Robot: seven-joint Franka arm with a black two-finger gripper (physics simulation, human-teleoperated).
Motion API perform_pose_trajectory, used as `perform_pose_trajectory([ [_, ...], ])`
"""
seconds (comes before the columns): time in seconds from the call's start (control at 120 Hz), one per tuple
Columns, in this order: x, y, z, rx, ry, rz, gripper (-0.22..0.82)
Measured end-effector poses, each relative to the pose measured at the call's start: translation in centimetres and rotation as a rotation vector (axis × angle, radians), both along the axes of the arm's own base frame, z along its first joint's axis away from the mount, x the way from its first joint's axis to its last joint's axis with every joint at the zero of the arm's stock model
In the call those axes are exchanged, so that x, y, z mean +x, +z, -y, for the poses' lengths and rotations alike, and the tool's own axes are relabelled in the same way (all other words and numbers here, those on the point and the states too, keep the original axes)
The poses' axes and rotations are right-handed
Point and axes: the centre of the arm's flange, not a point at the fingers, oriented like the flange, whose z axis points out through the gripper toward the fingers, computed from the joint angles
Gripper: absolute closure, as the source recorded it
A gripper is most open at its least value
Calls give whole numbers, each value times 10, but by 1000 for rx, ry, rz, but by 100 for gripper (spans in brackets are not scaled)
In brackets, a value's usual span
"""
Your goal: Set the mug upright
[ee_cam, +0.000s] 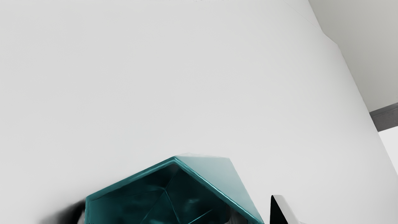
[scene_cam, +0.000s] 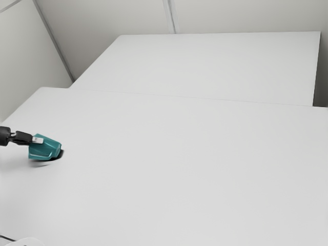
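The mug [scene_cam: 45,148] looks tipped by the claw [scene_cam: 38,140], on or just above the bench [scene_cam: 179,154], probably light, hard and slippery, best held by flat sides; whether the claw is clamped on it, one cannot tell.

A white table [scene_cam: 169,148] fills the exterior view's centre. Another white surface [scene_cam: 200,66] lies towards one o'clock, a grey wall [scene_cam: 138,15] at twelve.

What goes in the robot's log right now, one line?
Shiny teal faceted mug: mouth facing wrist camera | black two-finger gripper: at mug | mug fully upright: can't tell
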Motion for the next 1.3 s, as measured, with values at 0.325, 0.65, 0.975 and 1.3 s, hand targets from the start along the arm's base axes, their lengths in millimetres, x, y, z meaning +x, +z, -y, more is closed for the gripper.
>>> perform_pose_trajectory([
  [0.325,30,22,29,38,-80,17,77],
  [0.65,76,87,96,274,-296,-40,79],
  [0.975,110,139,199,514,-519,-114,79],
  [1.3,126,157,286,743,-591,-160,79],
])
